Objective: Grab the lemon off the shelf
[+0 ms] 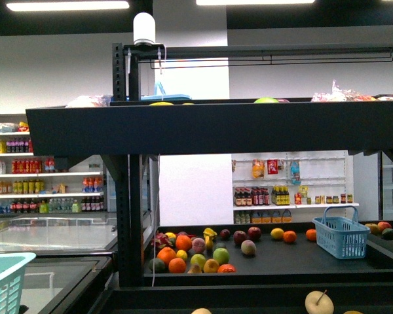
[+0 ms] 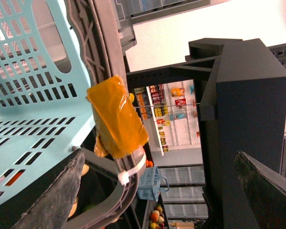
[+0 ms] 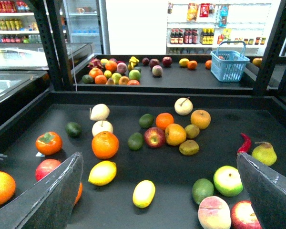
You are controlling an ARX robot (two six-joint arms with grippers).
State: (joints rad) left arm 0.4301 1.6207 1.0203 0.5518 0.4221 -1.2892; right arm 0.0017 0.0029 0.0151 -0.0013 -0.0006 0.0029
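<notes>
**Front view:** The shelf (image 1: 249,127) is shown with mixed fruit laid on its tiers.

**Left wrist view:** The left gripper (image 2: 158,157) is spread wide and holds nothing. A teal basket (image 2: 33,95) is seen beside the shelf.

**Right wrist view:** The right gripper (image 3: 158,157) is spread wide and empty above the shelf's tray. The lemon (image 3: 103,172) is laid on that tray, just beside a large orange (image 3: 105,144), on the orange's gripper side.

No words or numbers can be read anywhere. The bottles (image 1: 33,186) on the white wall shelves (image 1: 65,195) have coloured labels, but they are too small and blurry to read. The hanging packets (image 1: 272,167) on the back wall are too small as well. The orange tag (image 2: 117,117) beside the light blue basket (image 2: 28,71) shows no writing.
</notes>
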